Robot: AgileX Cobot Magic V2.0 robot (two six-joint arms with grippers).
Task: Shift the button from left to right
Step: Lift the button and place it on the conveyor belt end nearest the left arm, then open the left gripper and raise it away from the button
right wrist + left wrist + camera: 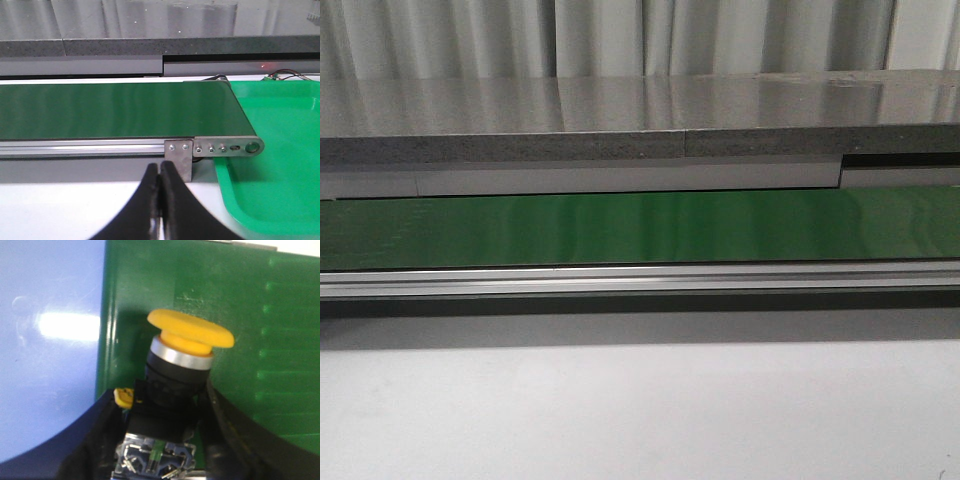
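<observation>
In the left wrist view the button (190,337) has a round yellow cap, a silver ring and a black body with a clear contact block. My left gripper (162,405) is opening around its black body, black fingers (225,425) on both sides, over the green belt (250,300). In the right wrist view my right gripper (160,172) is shut and empty, in front of the belt's (115,107) right end. Neither gripper nor the button shows in the front view, where only the belt (640,228) runs across.
A bright green tray (280,165) sits right of the belt's end roller (252,147). A white table top (640,410) lies in front of the conveyor's aluminium rail (640,280). A grey shelf (620,120) runs behind the belt. A pale surface (50,340) borders the belt's edge.
</observation>
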